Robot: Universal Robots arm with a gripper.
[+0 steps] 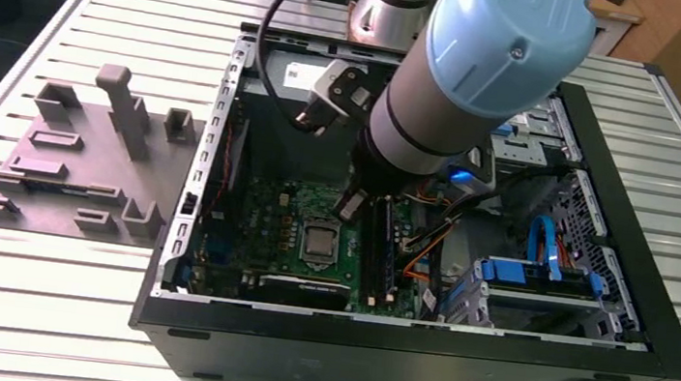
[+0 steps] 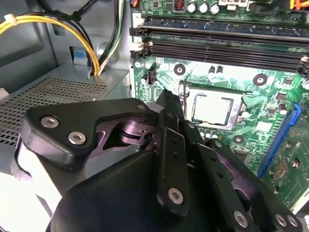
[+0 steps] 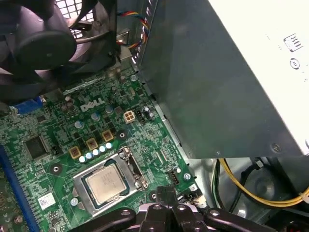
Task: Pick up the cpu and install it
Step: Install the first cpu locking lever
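One open computer case (image 1: 425, 352) lay on its side on the slatted metal worktop (image 1: 41, 300), and the arm (image 1: 457, 88) reached down into it. In the exterior view, the cpu (image 1: 319, 240) sat flat on the green motherboard (image 1: 273, 211) with its metal top facing up. In the first wrist view, the cpu (image 3: 107, 182) lay square within the metal frame of its socket (image 3: 78, 184). The second wrist view showed the cpu (image 2: 212, 108) seated the same way.

The pincer (image 1: 352, 207) hung above the board, just beside the socket and apart from the cpu. Its jaws were drawn together and gripped nothing. In the second wrist view, the tip of the pincer (image 2: 166, 99) appeared as one dark block, as did the pincer (image 3: 166, 193) in the first wrist view.

Black memory slots (image 2: 217, 46) ran beside the socket. A grey power-supply box (image 3: 217, 82) stood near the board, with yellow wires (image 2: 58, 24) leading from it. A black fan (image 3: 34, 43) sat over the board.

A purple-grey tray (image 1: 70, 167) with raised blocks rested on the worktop at the exterior view's left of the case, well apart from the pincer.
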